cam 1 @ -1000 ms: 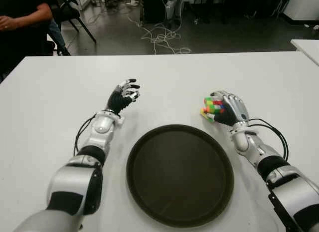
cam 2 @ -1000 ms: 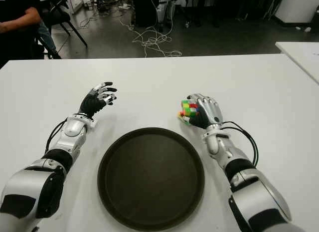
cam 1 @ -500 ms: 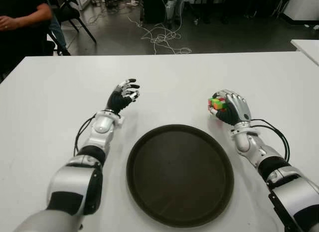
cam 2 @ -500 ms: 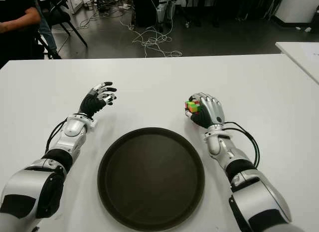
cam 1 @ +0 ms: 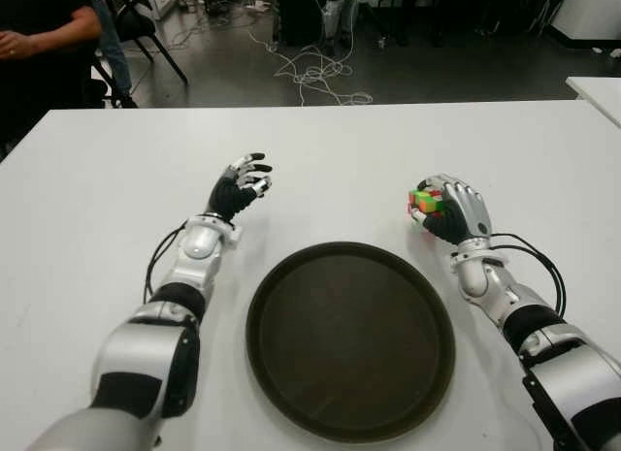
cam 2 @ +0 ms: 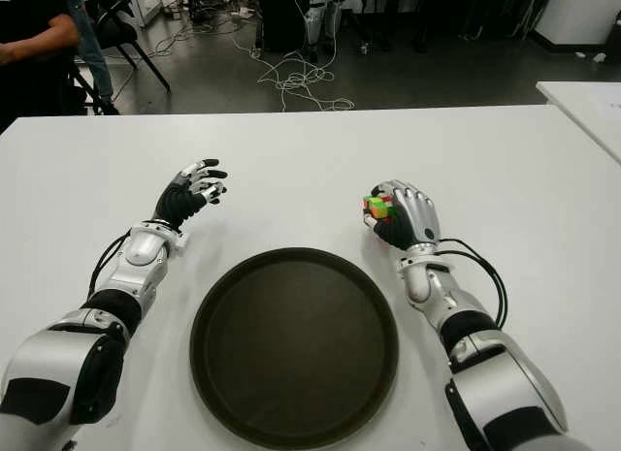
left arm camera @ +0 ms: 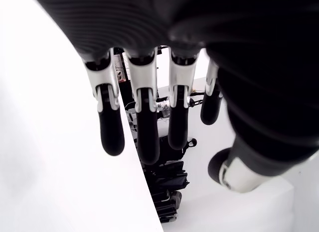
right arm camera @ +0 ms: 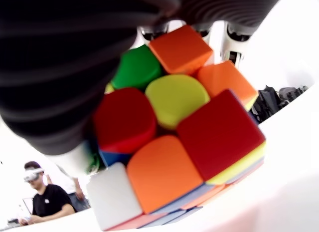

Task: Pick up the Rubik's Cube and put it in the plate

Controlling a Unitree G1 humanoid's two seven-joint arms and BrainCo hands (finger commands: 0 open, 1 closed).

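Right wrist view shows the right hand (cam 1: 454,210) with fingers curled tight around the Rubik's Cube (right arm camera: 174,127), red, orange, green and yellow faces filling the frame. Cube is held beyond the right rim of the round dark plate (cam 1: 350,340), not over it, on the white table (cam 1: 97,179). Left hand (cam 1: 240,184) shows beyond the plate's left side, fingers loosely spread, holding nothing; a person's arm (cam 1: 39,34) at far left background.
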